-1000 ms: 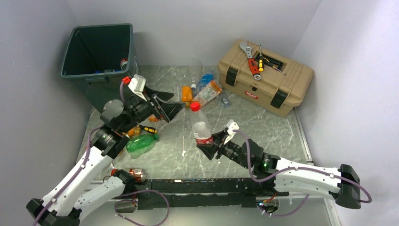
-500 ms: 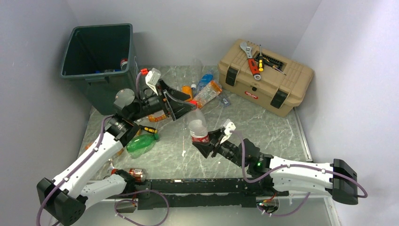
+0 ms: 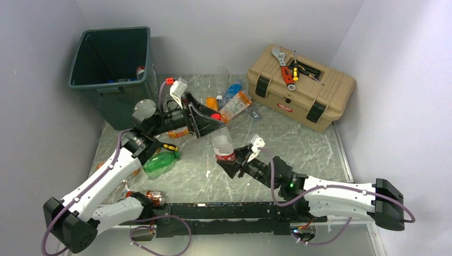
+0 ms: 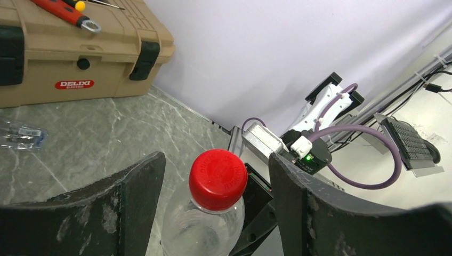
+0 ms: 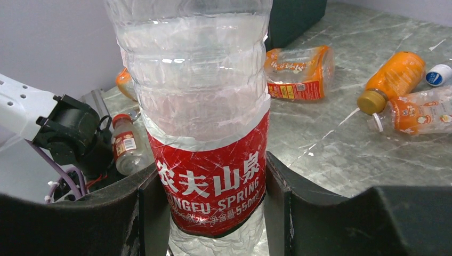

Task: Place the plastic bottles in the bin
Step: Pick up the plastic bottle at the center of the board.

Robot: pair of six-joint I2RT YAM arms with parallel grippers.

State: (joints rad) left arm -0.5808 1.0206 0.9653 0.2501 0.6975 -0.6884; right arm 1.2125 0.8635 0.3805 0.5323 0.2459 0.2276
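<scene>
Top external, bottles [image 3: 139, 71] in bin [image 3: 109, 86]; right claw [image 3: 226, 160] clamps bottle [image 3: 223, 144]; left claw [image 3: 216, 121] apart

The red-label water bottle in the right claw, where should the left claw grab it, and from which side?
Probably the neck just below the red cap, coming in from the cap end. The right claw clamps the labelled middle, so only the top of the bottle is free, and the left claw straddles the cap, open.

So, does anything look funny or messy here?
Yes. A wrench and a yellow screwdriver lie on top of the shut toolbox instead of inside, and bottles lie tipped over on the table.
</scene>
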